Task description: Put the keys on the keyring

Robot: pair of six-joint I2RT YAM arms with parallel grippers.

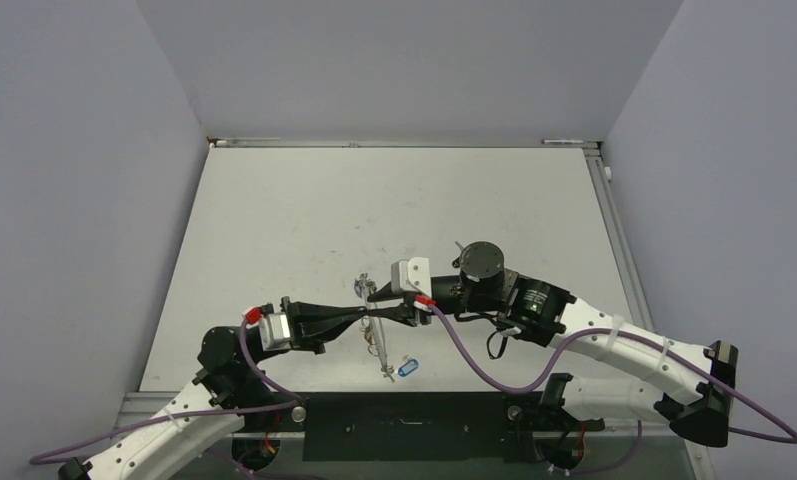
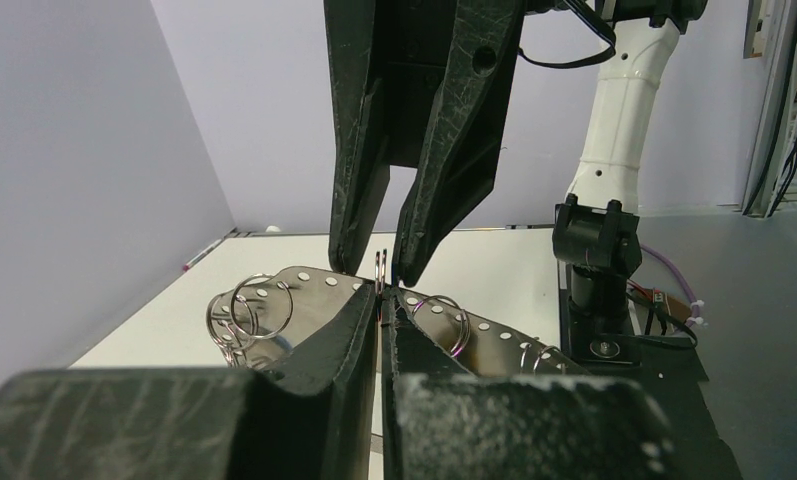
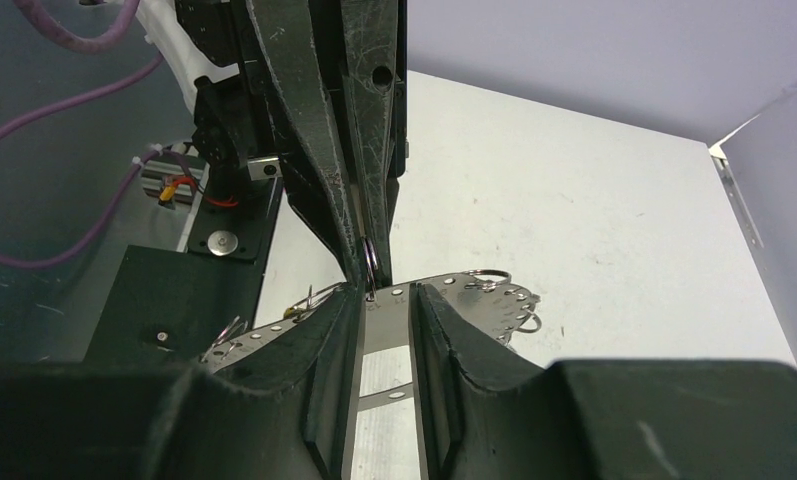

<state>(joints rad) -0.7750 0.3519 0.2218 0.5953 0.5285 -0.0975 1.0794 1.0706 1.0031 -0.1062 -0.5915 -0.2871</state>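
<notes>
The keyring [image 2: 309,288] is a hoop of flat grey metal band with a row of holes; it stands on edge between the arms, and several small split rings [image 2: 259,305] hang from it. My left gripper [image 2: 381,296] is shut on one small split ring [image 2: 381,263] that stands edge-on at the band's top. From above, my right gripper [image 2: 377,262] is open, with a fingertip [image 2: 346,255] on each side of that ring. In the right wrist view the band [image 3: 466,290] runs between those open jaws. A blue-tagged key [image 1: 407,368] lies near the table's front edge.
The arms meet at the middle front of the white table [image 1: 394,200]. Grey walls close it in on the left, back and right. A black base plate [image 1: 404,415] runs along the near edge.
</notes>
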